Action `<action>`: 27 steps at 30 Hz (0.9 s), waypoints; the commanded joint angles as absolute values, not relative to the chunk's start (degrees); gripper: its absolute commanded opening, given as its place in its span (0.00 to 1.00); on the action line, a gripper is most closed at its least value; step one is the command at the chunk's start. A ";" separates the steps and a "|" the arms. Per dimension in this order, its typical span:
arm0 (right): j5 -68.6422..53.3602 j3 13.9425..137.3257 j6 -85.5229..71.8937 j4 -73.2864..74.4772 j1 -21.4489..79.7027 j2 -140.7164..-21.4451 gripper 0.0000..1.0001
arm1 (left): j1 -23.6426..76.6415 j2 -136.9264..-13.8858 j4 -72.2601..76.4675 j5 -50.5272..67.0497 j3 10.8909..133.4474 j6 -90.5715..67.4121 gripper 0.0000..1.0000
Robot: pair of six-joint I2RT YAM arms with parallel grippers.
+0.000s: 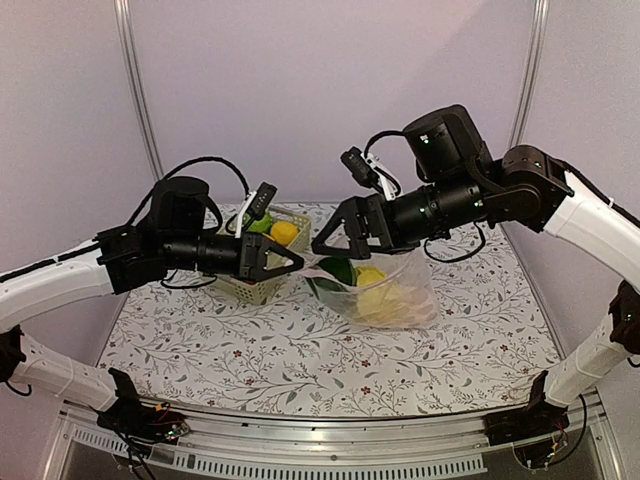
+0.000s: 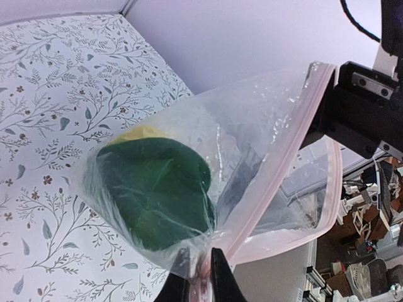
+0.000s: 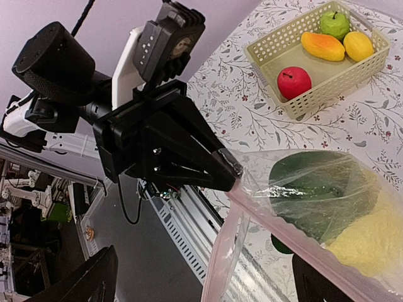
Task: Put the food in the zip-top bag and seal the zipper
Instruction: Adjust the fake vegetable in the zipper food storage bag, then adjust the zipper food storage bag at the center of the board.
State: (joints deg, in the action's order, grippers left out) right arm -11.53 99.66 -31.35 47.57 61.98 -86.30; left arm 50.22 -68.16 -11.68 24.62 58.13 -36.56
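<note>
Left claw (image 2: 201, 280) clenched on zipper (image 2: 296, 145); right claw (image 1: 325, 243) gaping. Zip-top bag (image 1: 405, 295) at table (image 1: 200, 340) centre, long axis left-right, mouth raised leftward: one dark green vegetable (image 2: 157, 189), one pale yellow item (image 3: 365, 242). Basket (image 3: 327, 94) by far edge: one red fruit (image 3: 294, 82), one green apple (image 3: 334, 24), two yellow fruits (image 3: 357, 45).

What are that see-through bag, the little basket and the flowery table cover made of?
The bag looks like thin clear plastic film: glossy, crinkled, contents showing through. The basket seems rigid moulded plastic: pale, matte, regular lattice holes. The table cover is probably printed cloth or vinyl; the look leaves it open.
</note>
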 commanded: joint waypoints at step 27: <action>4.32 98.57 -39.84 44.54 64.85 -90.63 0.99 | 49.66 -71.02 3.69 31.57 56.49 -43.63 0.07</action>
State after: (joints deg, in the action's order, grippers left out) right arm -6.59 99.57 -32.56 46.83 65.45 -93.41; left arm 49.98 -71.99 -0.49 30.50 58.04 -43.64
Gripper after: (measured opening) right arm 0.985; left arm 0.065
